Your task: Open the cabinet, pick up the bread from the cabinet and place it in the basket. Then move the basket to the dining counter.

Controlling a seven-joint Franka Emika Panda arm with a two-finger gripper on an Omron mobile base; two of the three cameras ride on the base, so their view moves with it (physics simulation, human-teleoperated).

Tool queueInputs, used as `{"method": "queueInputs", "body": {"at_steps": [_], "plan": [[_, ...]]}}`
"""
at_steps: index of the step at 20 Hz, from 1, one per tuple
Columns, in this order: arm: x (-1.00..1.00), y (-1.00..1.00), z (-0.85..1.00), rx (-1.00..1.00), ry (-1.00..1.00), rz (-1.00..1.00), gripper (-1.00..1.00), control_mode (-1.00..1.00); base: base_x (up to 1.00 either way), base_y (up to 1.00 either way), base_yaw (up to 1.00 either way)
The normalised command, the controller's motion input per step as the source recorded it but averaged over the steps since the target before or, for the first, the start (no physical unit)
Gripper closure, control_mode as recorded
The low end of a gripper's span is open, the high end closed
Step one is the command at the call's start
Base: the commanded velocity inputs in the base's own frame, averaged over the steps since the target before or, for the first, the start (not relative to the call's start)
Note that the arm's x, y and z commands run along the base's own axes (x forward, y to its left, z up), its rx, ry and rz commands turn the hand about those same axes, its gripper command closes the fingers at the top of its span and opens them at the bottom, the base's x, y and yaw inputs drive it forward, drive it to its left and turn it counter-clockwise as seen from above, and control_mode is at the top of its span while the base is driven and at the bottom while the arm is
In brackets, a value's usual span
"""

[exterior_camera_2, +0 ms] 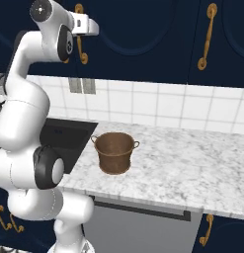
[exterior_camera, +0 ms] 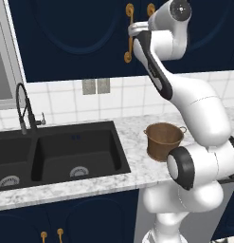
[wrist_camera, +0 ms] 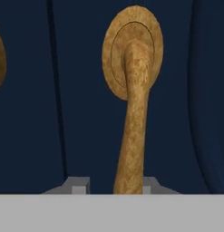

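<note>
My arm is raised high against the cabinet (exterior_camera: 71,38), whose navy arched-panel doors are both shut. My jaws sit at one of the two long brass handles that flank the seam between the doors. In the left base view this brass handle (exterior_camera: 130,35) is mostly hidden behind my arm, with only its top mount showing. Its twin, the neighbouring handle (exterior_camera: 151,9), is just beside it and in plain view.

In the hand view the handle (wrist_camera: 133,127) rises from between my two pale fingertips (wrist_camera: 76,186) to a round brass mount near the top of the picture; its long axis runs along the frame's vertical, leaning slightly. A fingertip stands close on either side of the bar, so my jaws are drawn in narrow around it, yet I cannot tell whether they actually press on the brass. The edge of another brass mount shows at the far left.

The basket (exterior_camera: 164,141) stands upright on the marble tabletop (exterior_camera_2: 192,158), mouth up, to the right of the black double sink (exterior_camera: 57,154) and well below my hand. The bread is behind the shut doors, out of sight. A black tap (exterior_camera: 24,111) stands behind the sink.
</note>
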Motion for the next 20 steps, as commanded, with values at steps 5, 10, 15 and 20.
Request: {"method": "queueInputs", "body": {"at_steps": [5,10,15,20], "plan": [[-0.09,-0.05,-0.03,0.00,0.00,0.00,1.00,-1.00,0.00,0.00,0.00],[-0.93,-0.57,0.00,0.00,0.00,0.00,1.00,-1.00,0.00,0.00,0.00],[-1.00,-0.97,-0.01,0.00,0.00,0.03,1.00,-1.00,0.00,0.00,0.00],[-1.00,-1.00,0.00,0.07,0.00,0.06,1.00,-1.00,0.00,0.00,0.00]]}}
